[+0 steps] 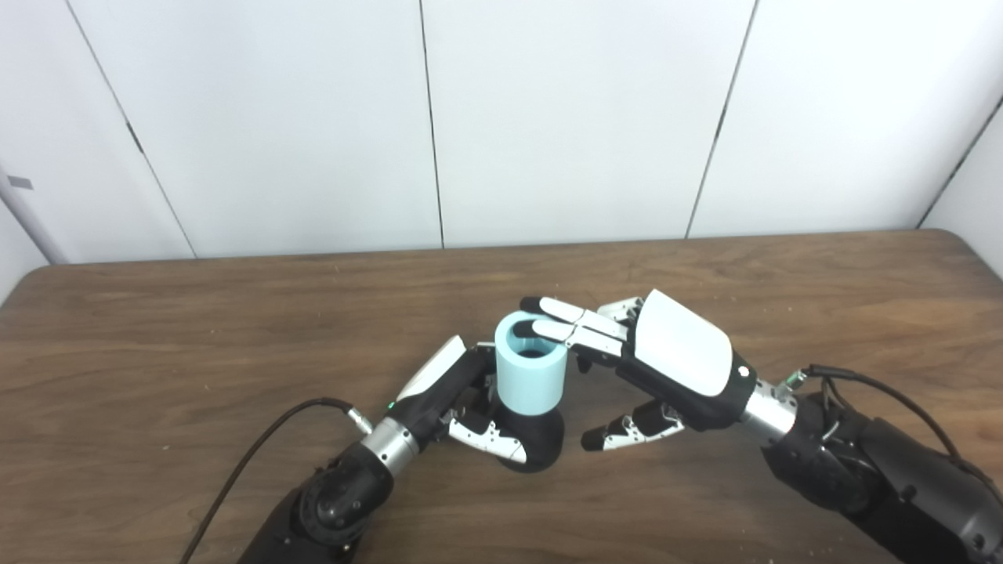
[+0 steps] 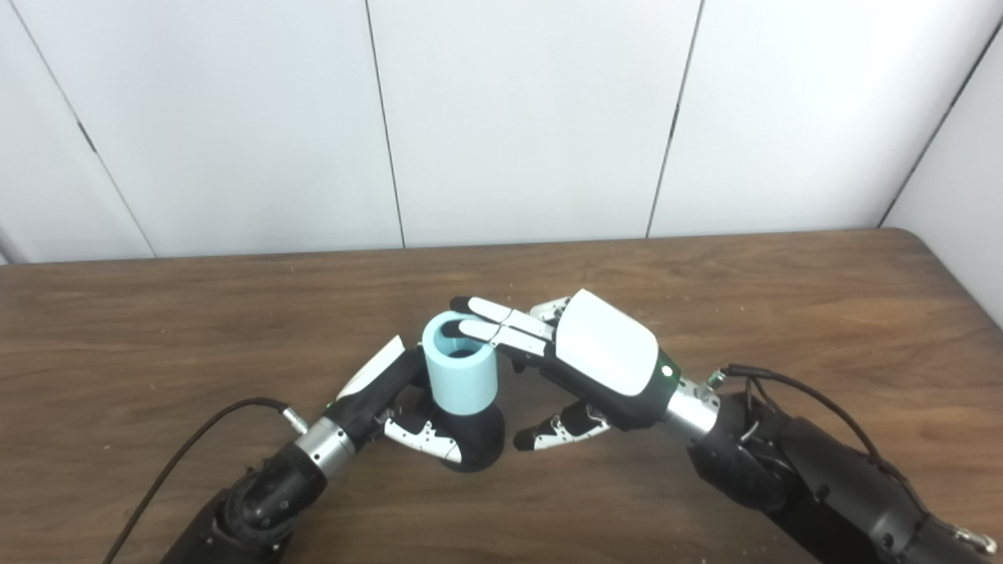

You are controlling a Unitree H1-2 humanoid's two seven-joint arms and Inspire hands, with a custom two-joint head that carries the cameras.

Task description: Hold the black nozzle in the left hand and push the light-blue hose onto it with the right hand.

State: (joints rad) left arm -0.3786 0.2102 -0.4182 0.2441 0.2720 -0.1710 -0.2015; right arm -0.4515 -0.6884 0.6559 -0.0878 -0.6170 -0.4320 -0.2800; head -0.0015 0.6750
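Meanwhile, on the desk [image 1: 235, 313], the right hand [image 1: 674, 360] is resting loose fingers [image 1: 576, 325] on the hose [image 1: 531, 376], seemingly a light, stiff sleeve best pushed from its rim, while the left hand [image 1: 462, 407] is gripping the nozzle [image 1: 541, 442] beneath.

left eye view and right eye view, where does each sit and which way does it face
Left eye view: on the head, looking down over the table toward the white wall; both forearms enter from the bottom, left hand holding the black nozzle.
Right eye view: beside it, slightly to the right, same downward aim; the right hand rests its fingers on the light-blue hose.
Shared: both show both hands, hose and nozzle, shifted sideways between views.
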